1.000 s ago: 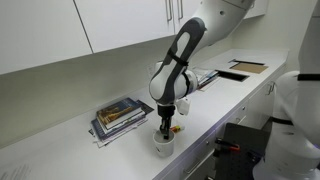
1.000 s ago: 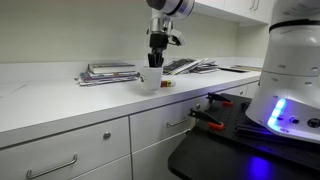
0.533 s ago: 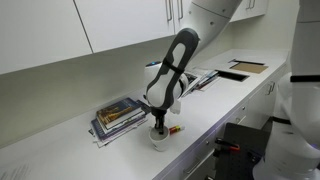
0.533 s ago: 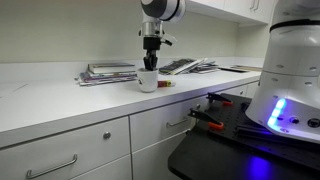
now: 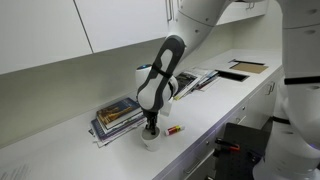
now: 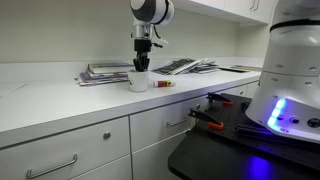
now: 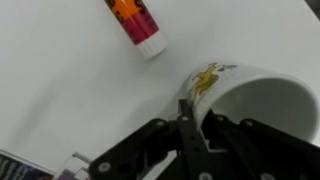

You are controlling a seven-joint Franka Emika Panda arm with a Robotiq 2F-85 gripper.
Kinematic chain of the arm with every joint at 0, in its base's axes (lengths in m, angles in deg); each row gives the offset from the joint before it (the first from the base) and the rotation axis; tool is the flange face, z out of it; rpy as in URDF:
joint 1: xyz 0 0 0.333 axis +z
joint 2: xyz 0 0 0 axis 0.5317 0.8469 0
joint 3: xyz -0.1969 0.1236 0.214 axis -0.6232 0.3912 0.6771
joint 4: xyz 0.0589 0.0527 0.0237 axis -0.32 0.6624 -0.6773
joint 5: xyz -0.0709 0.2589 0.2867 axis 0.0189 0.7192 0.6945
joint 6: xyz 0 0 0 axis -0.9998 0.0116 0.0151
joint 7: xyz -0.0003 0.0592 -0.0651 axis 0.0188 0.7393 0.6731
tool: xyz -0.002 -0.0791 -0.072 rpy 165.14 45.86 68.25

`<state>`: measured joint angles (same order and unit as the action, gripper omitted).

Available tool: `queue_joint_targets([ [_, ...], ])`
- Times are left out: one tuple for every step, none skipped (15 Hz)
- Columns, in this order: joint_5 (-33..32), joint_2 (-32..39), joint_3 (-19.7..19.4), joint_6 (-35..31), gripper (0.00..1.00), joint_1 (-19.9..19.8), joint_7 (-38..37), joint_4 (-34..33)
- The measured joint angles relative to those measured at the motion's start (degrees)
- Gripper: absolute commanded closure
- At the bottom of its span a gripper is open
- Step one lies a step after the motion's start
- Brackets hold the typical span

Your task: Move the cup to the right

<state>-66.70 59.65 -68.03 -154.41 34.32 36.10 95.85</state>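
Note:
The cup (image 5: 149, 139) is a small white mug with a faint yellow pattern. It stands on the white counter (image 5: 210, 108) near its front edge, and shows in both exterior views (image 6: 138, 80). My gripper (image 5: 152, 127) comes down from above and is opening at the cup's rim, one finger outside the wall and one inside. In the wrist view the cup (image 7: 262, 108) fills the right side, with my gripper (image 7: 197, 112) opening at its rim.
A small red-and-white marker-like object (image 5: 174, 129) lies on the counter beside the cup, also in the wrist view (image 7: 136, 22). A stack of books (image 5: 118, 116) lies behind the cup. More papers (image 5: 205, 78) and a tray (image 5: 246, 68) lie farther along the counter.
My gripper has slid the cup along the counter, away from the marker-like object and toward the books' side. The arm has leaned the same way.

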Motion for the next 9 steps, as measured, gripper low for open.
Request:
queue_joint_targets([
  [0.0,0.3,0.2,0.0,0.44,-0.2,-0.4,-0.3],
  [0.0,0.4,0.3,0.0,0.38,-0.4,-0.9,-0.5],
  [0.0,0.3,0.5,0.0,0.31,-0.6,-1.2,-0.6],
  [0.0,0.1,0.7,0.0,0.22,-0.7,-1.4,-0.7],
  [-0.1,-0.4,0.7,0.0,0.16,-0.7,-2.3,-0.7],
  [-0.9,-1.3,0.7,0.0,0.07,-0.7,-4.0,-0.7],
  [-2.5,-2.6,0.7,0.0,0.01,-0.5,-6.3,-0.4],
  [-4.9,-4.3,0.7,-0.1,0.0,-0.2,-9.5,0.2],
  [-7.4,-6.3,0.7,-0.5,0.0,0.2,-13.2,1.0],
])
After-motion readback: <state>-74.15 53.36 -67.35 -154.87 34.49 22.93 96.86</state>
